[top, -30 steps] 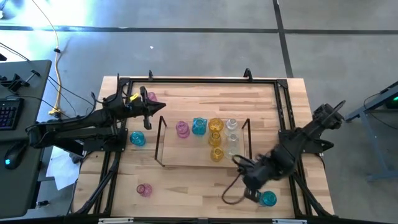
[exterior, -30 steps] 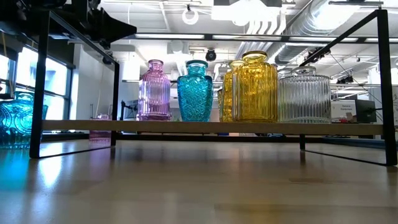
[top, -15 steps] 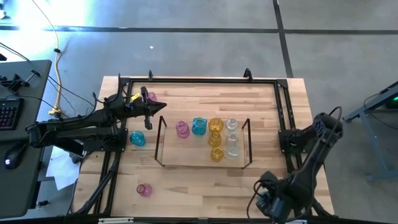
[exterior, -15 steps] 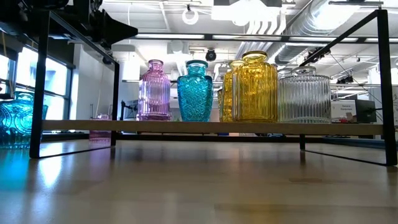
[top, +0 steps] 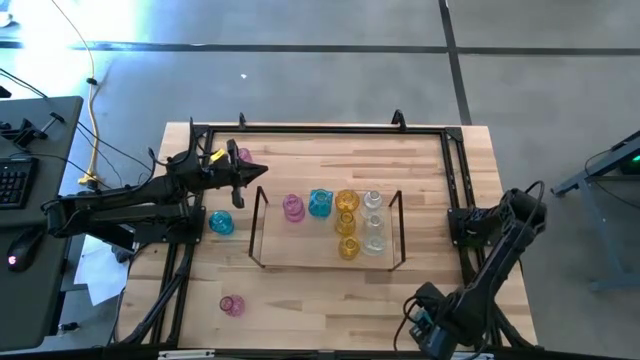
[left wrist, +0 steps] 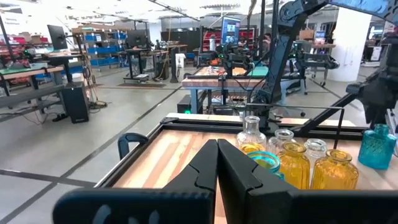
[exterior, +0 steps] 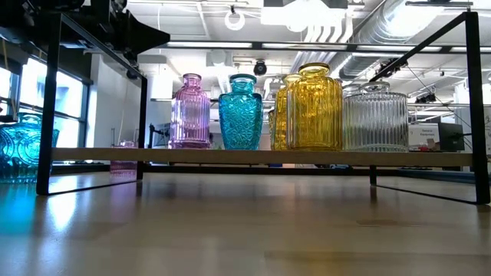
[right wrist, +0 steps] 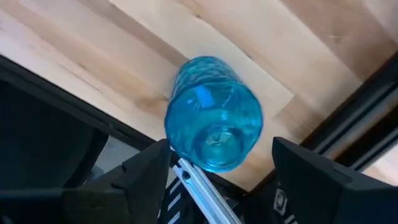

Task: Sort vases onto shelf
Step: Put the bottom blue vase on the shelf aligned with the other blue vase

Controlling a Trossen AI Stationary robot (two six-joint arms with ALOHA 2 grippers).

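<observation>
Right gripper [right wrist: 217, 180] sits at the table's near right corner, fingers spread wide; a teal vase [right wrist: 213, 113] shows between them, bottom toward the camera, and contact cannot be judged. Left gripper [top: 258, 172] is fully closed, empty, over the table's far left. On the shelf [top: 262, 238]: pink, teal, yellow and clear vases. Another teal vase [top: 221, 223] and pink vase [top: 231, 305] stand left of it.

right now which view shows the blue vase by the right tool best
The right wrist view: the blue vase is in the middle of the picture, bottom toward the camera, between the open fingers of the right tool. In the high view the arm hides it at the table's near right edge. The low and left wrist views show other vases, not this one.
</observation>
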